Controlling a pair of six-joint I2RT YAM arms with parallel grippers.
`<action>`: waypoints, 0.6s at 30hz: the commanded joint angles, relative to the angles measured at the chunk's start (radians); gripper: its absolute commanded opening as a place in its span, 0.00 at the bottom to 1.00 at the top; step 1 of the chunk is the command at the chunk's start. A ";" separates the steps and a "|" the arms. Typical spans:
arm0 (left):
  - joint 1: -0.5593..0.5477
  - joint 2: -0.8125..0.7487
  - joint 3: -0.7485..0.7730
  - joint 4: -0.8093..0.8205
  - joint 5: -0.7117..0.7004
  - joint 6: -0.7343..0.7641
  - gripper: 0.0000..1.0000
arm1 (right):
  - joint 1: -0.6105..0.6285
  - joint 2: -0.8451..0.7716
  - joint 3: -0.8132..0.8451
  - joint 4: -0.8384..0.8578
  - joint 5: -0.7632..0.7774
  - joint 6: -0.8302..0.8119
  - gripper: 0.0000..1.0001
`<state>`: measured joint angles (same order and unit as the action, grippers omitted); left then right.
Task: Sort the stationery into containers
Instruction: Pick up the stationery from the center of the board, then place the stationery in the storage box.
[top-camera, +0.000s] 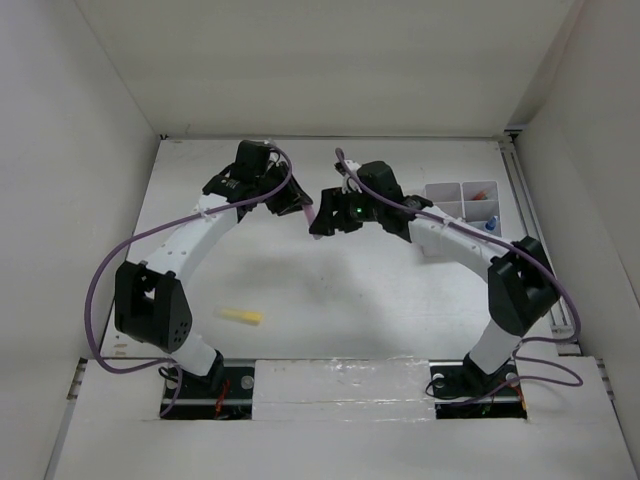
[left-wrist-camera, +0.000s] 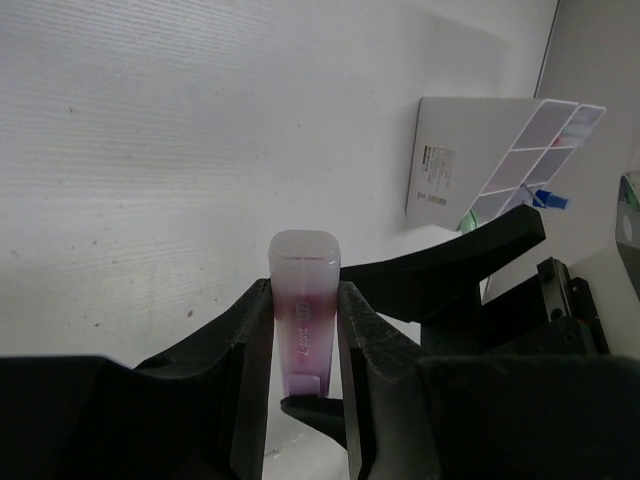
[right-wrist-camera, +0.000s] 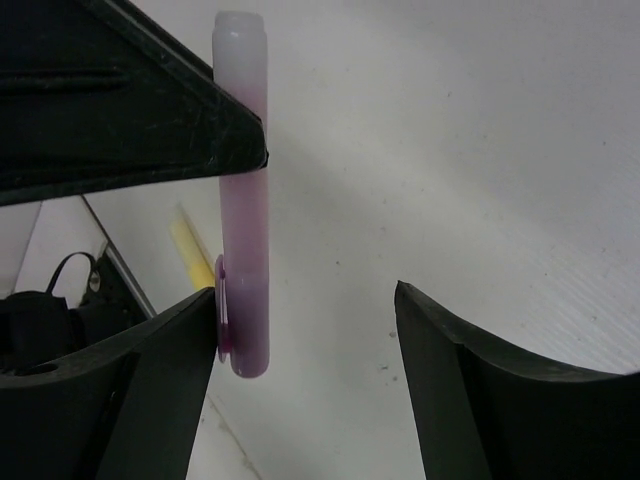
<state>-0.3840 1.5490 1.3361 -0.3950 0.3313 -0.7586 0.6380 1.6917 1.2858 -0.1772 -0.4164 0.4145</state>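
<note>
Pink marker stick is pinched between the fingers of my left hand, held off the desk toward its far middle. My right hand stands spread wide, with the marker just beside one of its fingers. A yellow marker stick lies on the near left of the desk, and the white divided box rests at the far right.
</note>
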 joint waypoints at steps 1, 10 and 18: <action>0.002 -0.010 0.011 0.002 0.067 0.015 0.00 | 0.012 0.009 0.043 0.130 0.051 0.053 0.75; 0.002 -0.010 0.026 -0.019 0.077 0.048 0.00 | 0.052 0.072 0.090 0.139 0.028 0.109 0.53; 0.014 -0.001 0.026 -0.019 0.048 0.058 0.00 | 0.061 0.072 0.099 0.101 -0.001 0.127 0.00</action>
<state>-0.3779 1.5562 1.3357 -0.4183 0.3767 -0.7143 0.6880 1.7679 1.3373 -0.1001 -0.3954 0.5407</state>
